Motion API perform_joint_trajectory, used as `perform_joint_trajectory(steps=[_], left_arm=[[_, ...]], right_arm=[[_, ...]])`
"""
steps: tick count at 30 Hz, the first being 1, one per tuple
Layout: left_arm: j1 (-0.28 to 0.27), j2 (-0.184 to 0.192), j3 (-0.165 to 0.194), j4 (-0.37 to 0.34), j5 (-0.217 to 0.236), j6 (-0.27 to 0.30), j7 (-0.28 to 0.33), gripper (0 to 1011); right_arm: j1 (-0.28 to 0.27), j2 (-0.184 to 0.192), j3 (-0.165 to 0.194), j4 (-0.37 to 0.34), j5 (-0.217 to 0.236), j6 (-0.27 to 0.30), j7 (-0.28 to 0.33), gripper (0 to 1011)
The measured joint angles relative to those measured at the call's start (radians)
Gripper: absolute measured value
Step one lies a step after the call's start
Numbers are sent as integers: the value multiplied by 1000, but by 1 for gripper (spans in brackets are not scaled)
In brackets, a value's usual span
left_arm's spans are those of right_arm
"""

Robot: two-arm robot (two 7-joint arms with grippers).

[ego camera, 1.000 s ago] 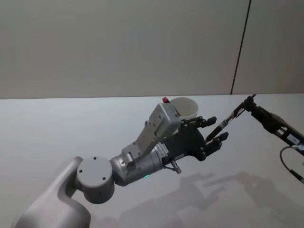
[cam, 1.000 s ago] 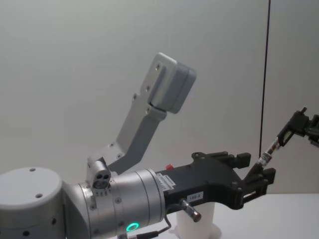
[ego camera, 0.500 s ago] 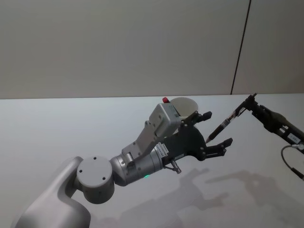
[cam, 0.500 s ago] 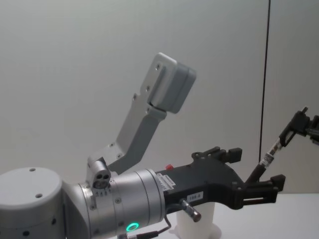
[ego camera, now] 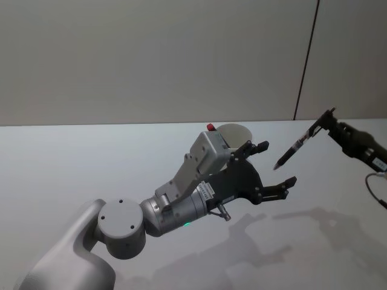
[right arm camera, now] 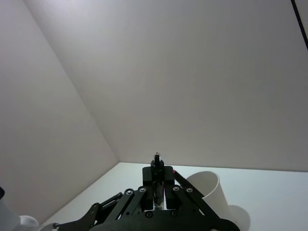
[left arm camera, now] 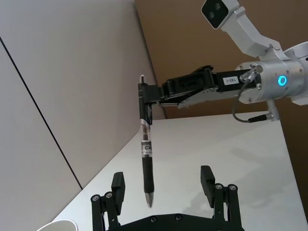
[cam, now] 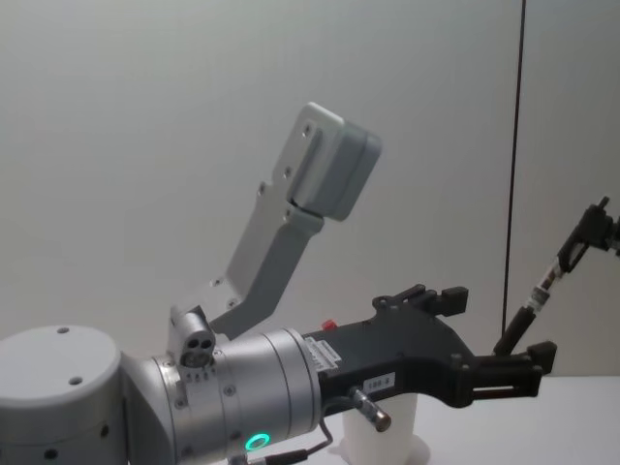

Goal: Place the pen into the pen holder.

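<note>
My right gripper (ego camera: pixel 328 122) is shut on the top end of the black pen (ego camera: pixel 294 148), which hangs slanted in the air with its tip down. The pen's tip is just right of my left gripper (ego camera: pixel 273 164), whose fingers stand wide open with nothing between them. In the left wrist view the pen (left arm camera: pixel 146 156) hangs between and beyond the open left gripper (left arm camera: pixel 162 182), held above by the right gripper (left arm camera: pixel 144 94). The white pen holder (ego camera: pixel 237 131) stands on the table behind the left wrist, partly hidden by the arm, and appears as the pen holder (right arm camera: pixel 208 190) in the right wrist view.
A white table (ego camera: pixel 72 163) spreads out to the left and front, with a plain grey wall behind. A small red-topped thing (ego camera: pixel 210 127) sits just beside the pen holder. The left arm's body (cam: pixel 242 387) takes up the lower chest view.
My left gripper, half open around the pen's lower end a second ago, has opened. The right gripper has drawn the pen up and to the right, out from between the left fingers.
</note>
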Motion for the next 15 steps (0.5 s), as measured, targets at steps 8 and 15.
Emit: perform_joint_trajectory(steps=[8,15], left_arm=[[0,0,0,0,0,0,0,1003],[0,0,0,0,0,0,0,1003]], right_arm=[[55,-2,-10,36,-48,-22,-2,123],[112,-15,-29,76,-94,-39,2,123]])
